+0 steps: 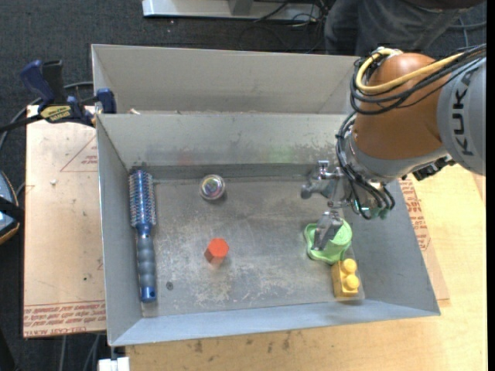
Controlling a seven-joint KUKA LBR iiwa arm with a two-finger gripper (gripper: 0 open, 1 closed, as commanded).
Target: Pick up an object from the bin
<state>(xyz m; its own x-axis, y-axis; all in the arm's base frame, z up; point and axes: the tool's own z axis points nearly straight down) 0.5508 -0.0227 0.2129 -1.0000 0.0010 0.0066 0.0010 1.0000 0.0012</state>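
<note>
Overhead view of the grey metal bin (116,207) with 5 loose things on its floor and the arm entering from the right. The gripper (328,236) is lowered at the right end of the floor, its tip directly on a light-green plastic piece (338,242), rounded in outline, which lies near the right wall. Whether the gripper is spread or closed cannot be told from this angle, and no part of the green piece is plainly seen clamped in it. Just beside the green piece, toward the front wall, lies a yellow studded block (346,278); the 2 appear to touch or nearly so. Well apart are a small red block (217,250) at mid-floor, a round silvery thing (212,187) near the back wall, and a blue hairbrush (142,234) along the left wall. Step in hand, as judged: the descent onto the green piece, with the lift not yet made. The next move calls for a firm closure on the green piece alone, then a straight rise clear of the yellow block.
</note>
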